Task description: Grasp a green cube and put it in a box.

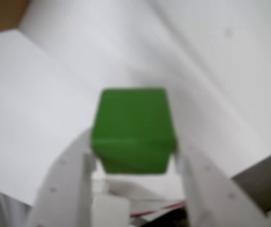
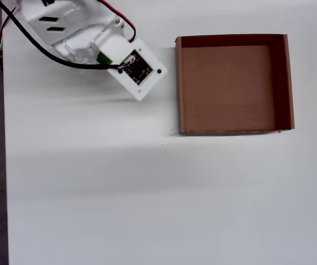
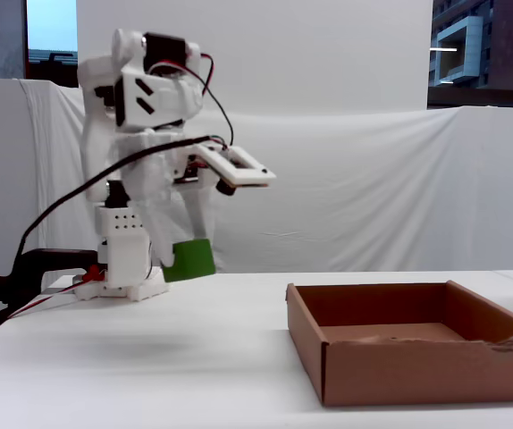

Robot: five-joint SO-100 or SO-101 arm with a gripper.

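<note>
The green cube (image 1: 133,130) fills the middle of the blurred wrist view, pinched between my two white fingers (image 1: 64,189), so my gripper (image 1: 133,149) is shut on it. In the fixed view the cube (image 3: 190,259) hangs in the gripper (image 3: 185,255) just in front of the arm's base, low over the white table. From overhead only a green sliver (image 2: 104,57) shows under the wrist camera board. The brown cardboard box (image 2: 233,83) stands open and empty to the right of the arm, its front wall (image 3: 417,362) near the fixed camera.
The arm's base (image 3: 122,277) sits at the table's back left, and black and red cables (image 2: 48,55) trail from it. White cloth (image 3: 355,197) hangs behind the table. The table's left edge (image 2: 4,165) borders a dark floor.
</note>
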